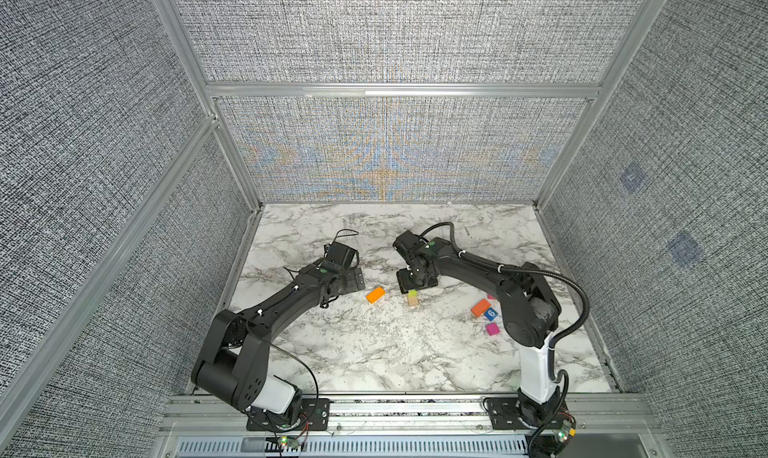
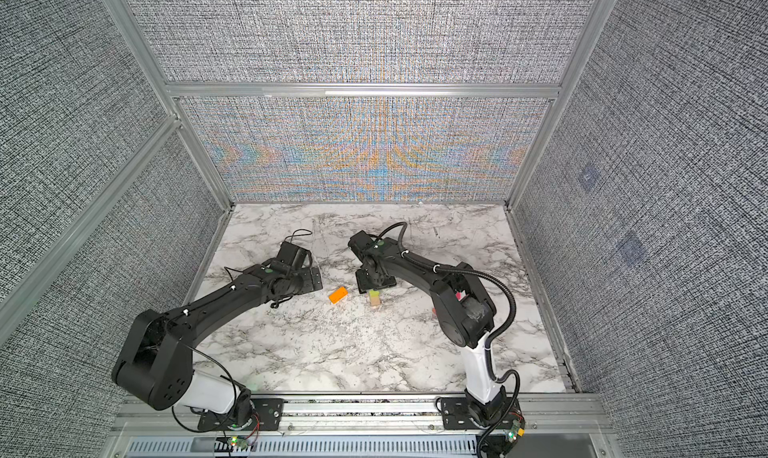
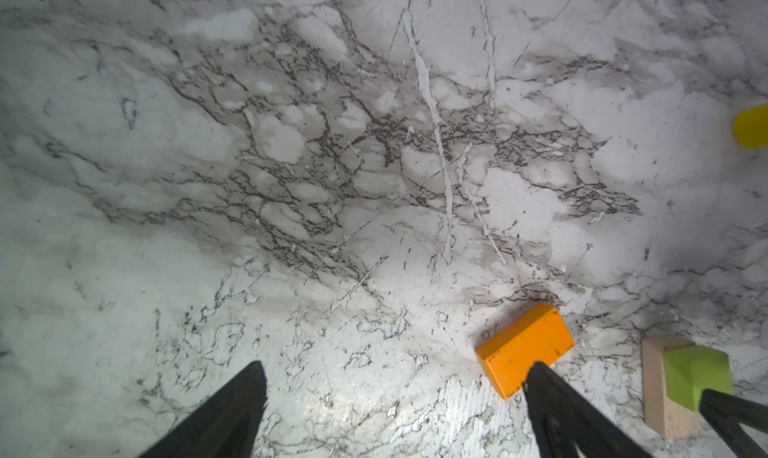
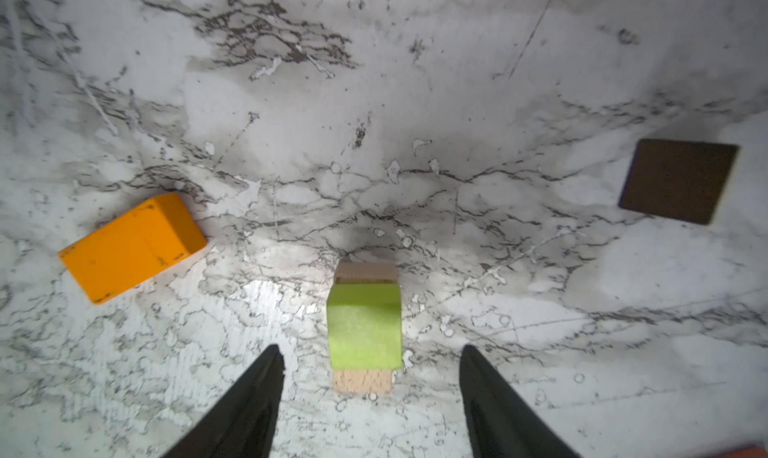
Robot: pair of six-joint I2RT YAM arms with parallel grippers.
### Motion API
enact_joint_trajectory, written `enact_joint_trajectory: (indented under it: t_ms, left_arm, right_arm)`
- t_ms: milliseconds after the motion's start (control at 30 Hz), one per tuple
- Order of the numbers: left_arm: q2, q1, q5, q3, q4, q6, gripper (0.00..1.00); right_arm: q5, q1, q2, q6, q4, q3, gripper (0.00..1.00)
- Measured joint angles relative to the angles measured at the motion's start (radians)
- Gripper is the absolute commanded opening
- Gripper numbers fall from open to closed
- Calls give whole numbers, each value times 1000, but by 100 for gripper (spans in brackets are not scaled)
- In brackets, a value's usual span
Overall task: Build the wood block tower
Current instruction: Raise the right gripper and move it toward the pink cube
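In both top views the tower [image 1: 412, 298] stands mid-desk, only two pieces high: a green cube [image 1: 412, 294] on a tan brick [image 1: 413, 304], on the marble-patterned desk [image 1: 374, 352]. The right arm's wrist hangs just over its far side, and the left arm's wrist sits farther left. An orange brick [image 1: 375, 294] lies flat just left of the tower and apart from it, its long axis slanting from near-left to far-right. I'd judge it the likely next piece, with the left arm nearer to it. In a top view, a second orange brick [image 1: 481, 307], a blue cube [image 1: 491, 313] marked 6 and a magenta cube [image 1: 493, 329] sit well to the right by the right arm. From the left wrist, the left tool [image 3: 397, 364] is spread wide and empty. One finger overlaps the orange brick's end, though I cannot tell whether it touches. The brick's paint is matt and scuffed, its edges crisp. A rounded yellow piece [image 3: 752, 126] shows at the frame's edge. From the right wrist, the right tool [image 4: 372, 347] is released, its jaws either side of the green cube with clear gaps. The tan brick is bare wood, its ends poking out beyond the cube and its long axis running along the gap. A flat dark brown piece [image 4: 678, 181] lies apart.
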Motion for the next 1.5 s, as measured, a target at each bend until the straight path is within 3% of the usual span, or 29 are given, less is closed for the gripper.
enact_joint_trajectory:
  t_ms: [333, 800, 1033, 1500]
  left_arm:
    - [33, -46, 45, 126, -47, 51, 99]
    - [304, -138, 93, 389, -71, 66, 99]
    - [352, -148, 126, 420, -40, 68, 99]
    - [439, -148, 148, 465, 9, 68, 99]
  right_arm:
    - [4, -141, -199, 7, 6, -157, 69]
    - [-54, -465, -460, -16, 110, -534, 65]
    - [-88, -568, -483, -21, 184, -636, 65]
    - [-88, -635, -372, -63, 250, -609, 53]
